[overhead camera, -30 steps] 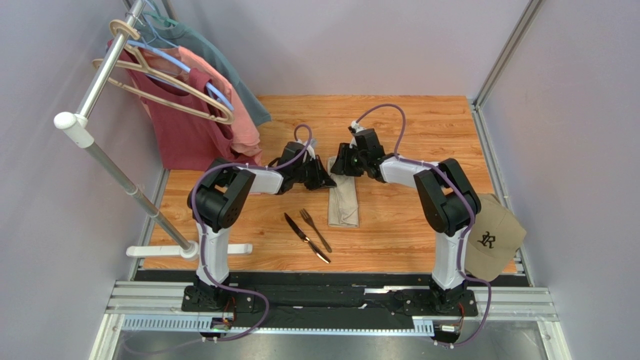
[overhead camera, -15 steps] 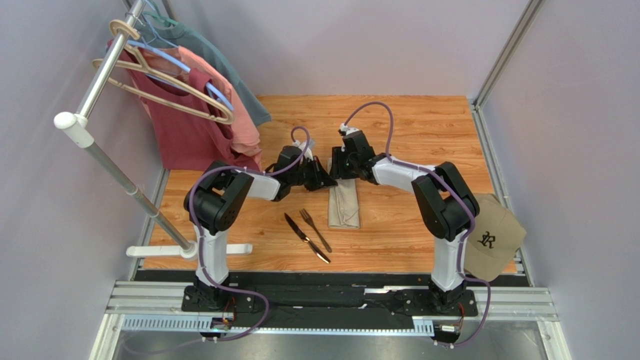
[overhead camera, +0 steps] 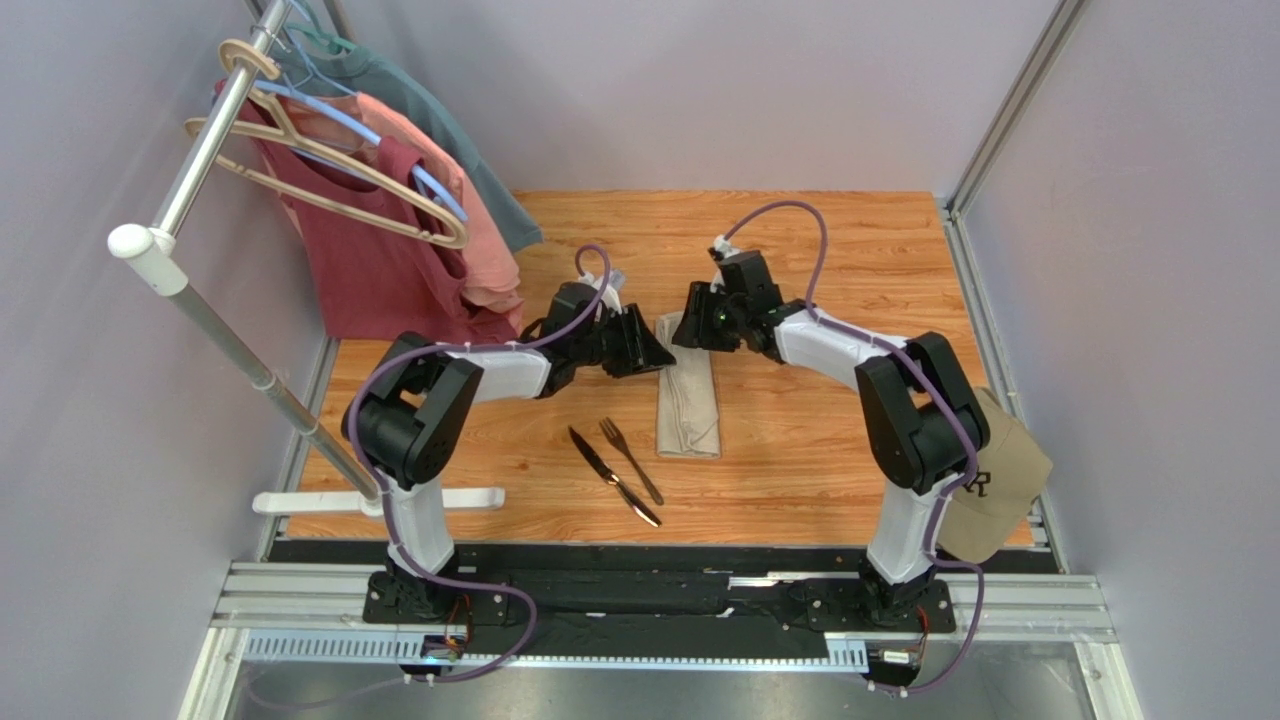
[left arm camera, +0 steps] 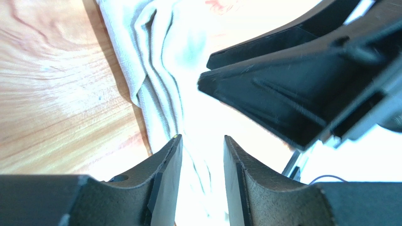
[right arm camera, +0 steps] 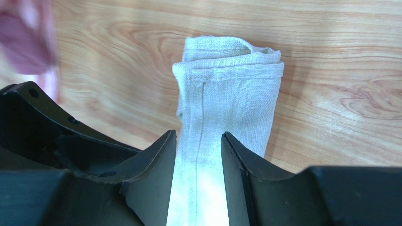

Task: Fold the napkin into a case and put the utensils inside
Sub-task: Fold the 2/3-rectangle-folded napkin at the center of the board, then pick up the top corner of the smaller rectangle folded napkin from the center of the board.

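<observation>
In the middle of the light wooden table (overhead camera: 842, 255), seen from above, the beige-tan cloth napkin (overhead camera: 688, 402) lies folded into a narrow flat strip running near to far. The left gripper (overhead camera: 649, 348) and right gripper (overhead camera: 688, 333) face each other over its far end. A slim dark metal fork (overhead camera: 631, 461) and a slim dark metal knife (overhead camera: 613, 477) lie side by side just left of the strip, outside it. Red and pink shirts (overhead camera: 391, 263) hang far left. A tan baseball cap (overhead camera: 999, 488) sits at the right edge, its dark emblem partly behind the arm and unreadable. From the left wrist, the left gripper (left arm camera: 202, 181) shows a narrow gap between its fingers with rumpled napkin (left arm camera: 155, 70) below, glare washing out much of it, and the right gripper (left arm camera: 292, 89) opposite. From the right wrist, the right gripper (right arm camera: 198, 141) is likewise slightly parted, clamping nothing, with the napkin (right arm camera: 231, 94) flat beneath, plain and unlabelled.
</observation>
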